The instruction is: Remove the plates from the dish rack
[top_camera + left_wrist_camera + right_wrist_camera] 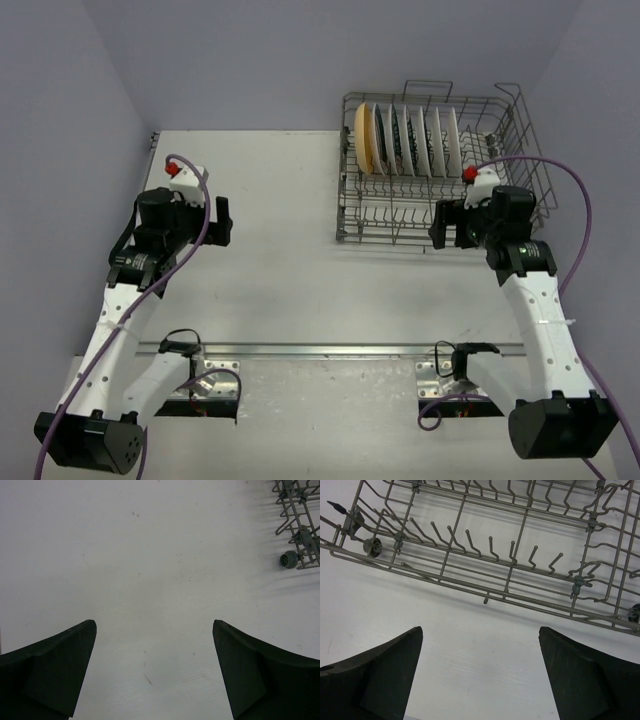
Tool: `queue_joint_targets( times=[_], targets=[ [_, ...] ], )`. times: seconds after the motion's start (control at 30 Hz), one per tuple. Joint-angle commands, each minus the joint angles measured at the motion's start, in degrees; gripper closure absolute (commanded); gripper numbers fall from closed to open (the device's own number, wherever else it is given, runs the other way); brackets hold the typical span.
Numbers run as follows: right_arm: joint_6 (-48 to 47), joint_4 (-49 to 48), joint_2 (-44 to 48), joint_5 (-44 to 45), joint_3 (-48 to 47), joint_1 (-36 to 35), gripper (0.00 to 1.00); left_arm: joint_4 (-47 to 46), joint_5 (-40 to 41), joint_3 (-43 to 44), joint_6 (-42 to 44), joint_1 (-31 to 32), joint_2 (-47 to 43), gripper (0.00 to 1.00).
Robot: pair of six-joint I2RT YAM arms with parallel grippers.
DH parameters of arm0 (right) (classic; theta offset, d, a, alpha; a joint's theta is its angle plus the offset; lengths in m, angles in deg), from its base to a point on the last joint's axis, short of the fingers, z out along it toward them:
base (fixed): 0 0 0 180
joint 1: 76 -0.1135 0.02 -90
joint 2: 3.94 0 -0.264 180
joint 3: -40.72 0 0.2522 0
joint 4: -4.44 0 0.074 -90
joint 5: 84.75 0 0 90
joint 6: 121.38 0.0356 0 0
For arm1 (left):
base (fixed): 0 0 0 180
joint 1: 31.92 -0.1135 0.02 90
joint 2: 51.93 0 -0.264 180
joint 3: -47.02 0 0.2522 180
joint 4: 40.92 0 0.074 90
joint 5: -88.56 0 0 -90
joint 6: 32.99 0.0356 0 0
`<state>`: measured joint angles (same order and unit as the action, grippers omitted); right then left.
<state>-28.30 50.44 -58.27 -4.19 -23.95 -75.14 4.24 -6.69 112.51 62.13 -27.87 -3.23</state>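
Note:
The dish rack [392, 212], a grey wire basket, stands at the table's far right. Several plates stand upright in a row in its back half: a tan-yellow plate [365, 138] at the left end, then white ones with teal bands [425, 140]. My right gripper [440, 225] hovers open just in front of the rack's near right edge. The right wrist view shows bare tines of the rack [577, 583] beyond the right gripper [480, 629], and no plates. My left gripper [224, 221] is open over bare table at the left. In its wrist view this gripper [154, 622] holds nothing.
A corner wheel of the rack [289, 559] shows at the left wrist view's upper right. The white table [290, 290] ends in a metal rail [330, 349] near the arm bases. Purple cables loop over both arms. Walls close in behind and on both sides.

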Motion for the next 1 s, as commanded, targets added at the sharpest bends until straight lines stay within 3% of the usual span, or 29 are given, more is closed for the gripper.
queue_joint_targets(
  times=[0.0, 0.23, 0.4, 0.63, 0.8, 0.97],
  targets=[
    [1.5, -2.3, -0.3, 2.9, -3.8, -0.3, 0.01, -3.0, -1.4, -0.1, 0.3, 0.1, -2.2, 0.0],
    [-2.6, -3.9, -6.7, 6.4, -11.0, -0.3, 0.01, -2.7, -1.7, 0.8, 0.7, 0.2, 0.1, 0.0],
    [-7.5, -4.2, -19.0, 13.1, -24.7, -0.2, 0.05, -2.4, -2.9, 2.4, 0.7, 0.2, 2.8, 0.0],
    [-10.5, -1.8, -36.9, 12.0, -43.9, 0.0, 0.11, -2.9, -3.3, 2.1, 0.8, 0.2, 3.7, 0.0],
    [-11.7, 2.0, -52.1, 11.0, -60.2, 1.2, 0.28, -2.9, -3.0, 1.7, 1.4, 0.2, 3.5, 0.0],
    [-13.0, 2.0, -58.0, 10.1, -64.7, 2.4, 0.34, -3.0, -3.1, 1.5, 1.8, 0.2, 3.4, 0.0]
  ],
)
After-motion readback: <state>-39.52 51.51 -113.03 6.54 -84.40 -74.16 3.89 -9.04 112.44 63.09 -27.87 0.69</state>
